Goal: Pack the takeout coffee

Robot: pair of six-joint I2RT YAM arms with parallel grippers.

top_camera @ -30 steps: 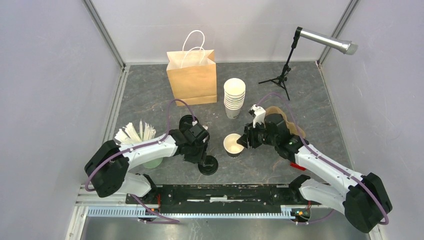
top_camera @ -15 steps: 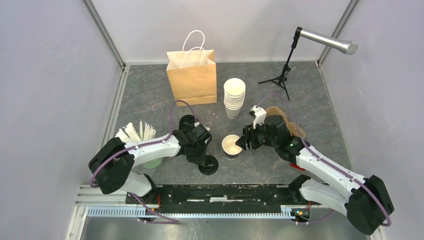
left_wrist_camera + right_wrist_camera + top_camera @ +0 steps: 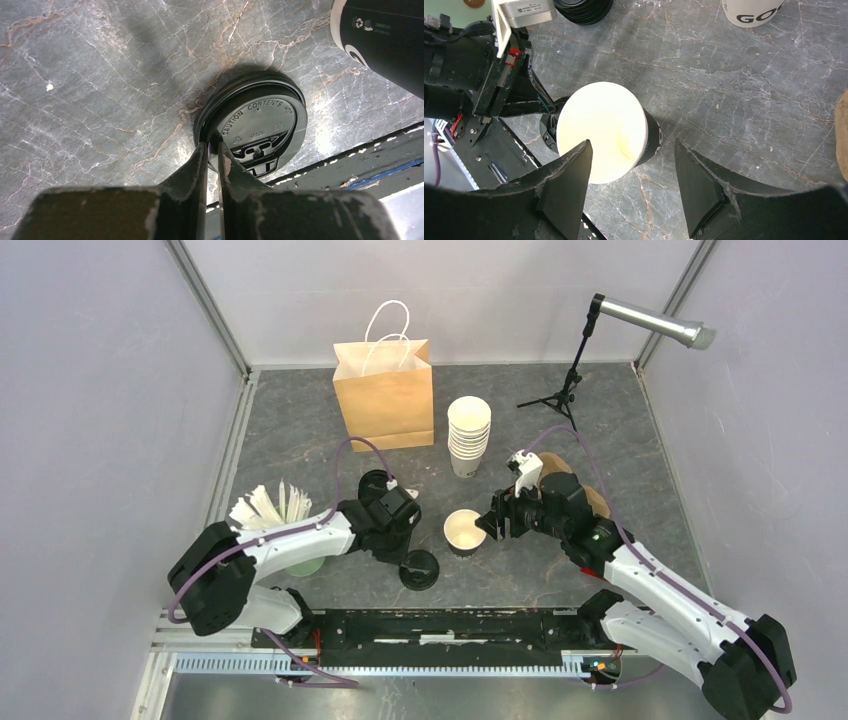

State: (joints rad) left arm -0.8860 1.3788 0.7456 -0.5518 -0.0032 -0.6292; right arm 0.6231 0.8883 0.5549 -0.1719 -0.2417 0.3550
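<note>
An open paper cup (image 3: 463,531), black outside and cream inside, stands lidless at mid-table; it sits near the centre of the right wrist view (image 3: 599,125). No lidded takeout coffee is in view. A single black lid (image 3: 418,570) lies flat on the table to the cup's near left. My left gripper (image 3: 212,145) is shut on that lid's (image 3: 260,125) near-left rim, the edge pinched between its fingertips; from above the left gripper (image 3: 406,554) sits right over it. My right gripper (image 3: 493,524) stands open just right of the cup, and between the right gripper's (image 3: 633,145) fingers there is nothing.
A brown paper bag (image 3: 384,390) stands at the back, a stack of lidless cream cups (image 3: 468,435) to its right. A pile of black lids (image 3: 375,483) sits behind the left wrist. A green holder with white packets (image 3: 275,510) is left, a microphone stand (image 3: 568,380) back right.
My left gripper has closed onto the lid's rim. My right gripper has opened wider and risen a little beside the cup, which stays put.
</note>
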